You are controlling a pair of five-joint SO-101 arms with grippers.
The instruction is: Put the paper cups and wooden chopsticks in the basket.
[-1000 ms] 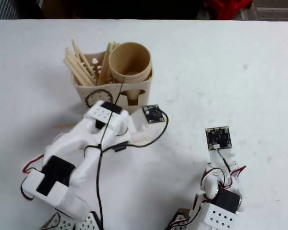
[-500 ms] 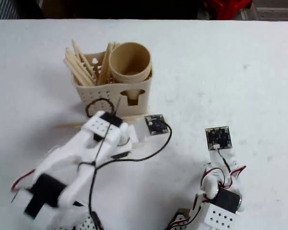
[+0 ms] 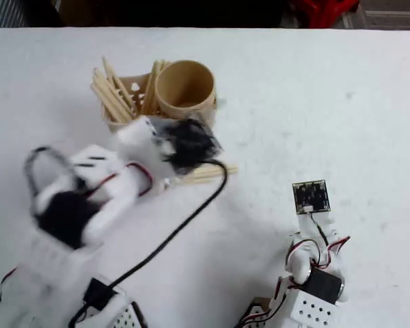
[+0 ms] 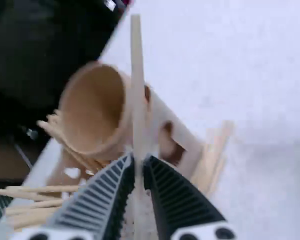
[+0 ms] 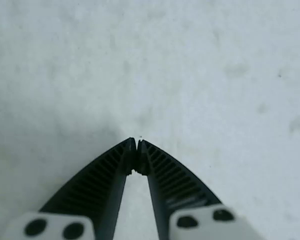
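Note:
A beige basket [image 3: 123, 119] stands at the back left of the table, with a paper cup [image 3: 185, 87] and several wooden chopsticks [image 3: 113, 96] in it. My left gripper [image 4: 138, 172] is shut on a wooden chopstick [image 4: 136, 80], which stands up in front of the paper cup [image 4: 92, 110] and the basket [image 4: 165, 127]. A few more chopsticks [image 3: 205, 172] lie on the table beside the basket's front. The left arm [image 3: 123, 171] is blurred, right in front of the basket. My right gripper [image 5: 136, 145] is shut on nothing, low over the bare table, and its arm [image 3: 311, 260] sits at the front right.
The white table [image 3: 314, 102] is bare to the right and behind. The left arm's black cable [image 3: 171, 236] runs across the table's front. A dark edge of the room lies beyond the table's far side.
The left arm has swung up and toward the basket with a chopstick in its gripper, and it now hides the basket's front. The right arm has kept still.

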